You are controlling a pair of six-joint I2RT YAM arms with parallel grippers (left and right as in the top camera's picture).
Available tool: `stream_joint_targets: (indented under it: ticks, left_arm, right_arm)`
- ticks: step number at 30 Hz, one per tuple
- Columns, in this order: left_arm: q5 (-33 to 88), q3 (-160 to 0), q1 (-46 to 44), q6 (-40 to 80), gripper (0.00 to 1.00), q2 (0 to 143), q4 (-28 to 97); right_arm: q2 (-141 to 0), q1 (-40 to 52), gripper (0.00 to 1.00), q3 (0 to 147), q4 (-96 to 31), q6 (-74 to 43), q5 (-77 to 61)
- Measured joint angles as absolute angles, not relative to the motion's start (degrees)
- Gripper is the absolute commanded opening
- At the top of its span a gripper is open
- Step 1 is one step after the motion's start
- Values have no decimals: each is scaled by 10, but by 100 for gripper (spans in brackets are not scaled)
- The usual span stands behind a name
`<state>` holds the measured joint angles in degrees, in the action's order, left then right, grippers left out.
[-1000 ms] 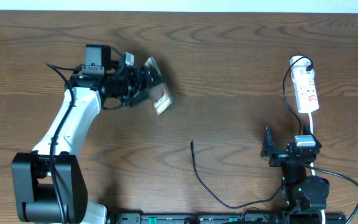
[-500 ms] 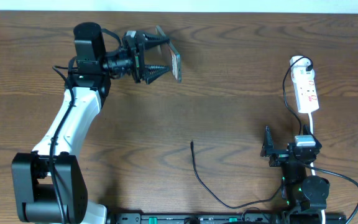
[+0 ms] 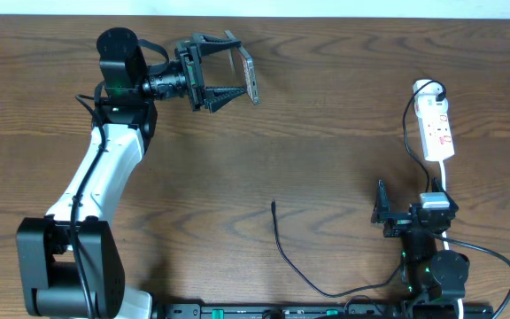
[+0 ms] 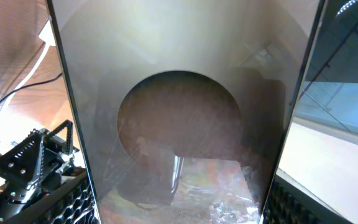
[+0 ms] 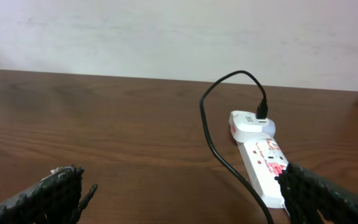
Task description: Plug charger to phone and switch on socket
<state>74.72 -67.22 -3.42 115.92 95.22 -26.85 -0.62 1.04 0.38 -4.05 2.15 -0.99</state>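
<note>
**Left gripper** (image 3: pixel 237 66): jaws partly spread and clamped across the phone (image 3: pixel 250 80), which stands on edge between the fingers (image 4: pixel 33 165), its glossy face filling the gap. **Right gripper** (image 5: pixel 184 179): fully spread, holding nothing. The socket (image 3: pixel 436 131) lies just ahead of it. The charger (image 3: pixel 283 248) trails to its left, plug tip loose on the table (image 3: pixel 343 106), well apart from the phone.
</note>
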Motion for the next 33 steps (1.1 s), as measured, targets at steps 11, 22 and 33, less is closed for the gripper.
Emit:
stream_joint_targets:
  ticks: [11, 22, 33]
  left_arm:
    - [768, -672, -34, 1159, 8, 952, -269]
    - [779, -672, -34, 1159, 7, 952, -269]
    - [779, -672, -34, 1159, 7, 952, -269]
  right_arm:
    - [-6, 10, 99, 4, -41, 22, -10]
    - [-6, 10, 99, 4, -41, 22, -10]
    - [-6, 10, 99, 4, -41, 22, -10]
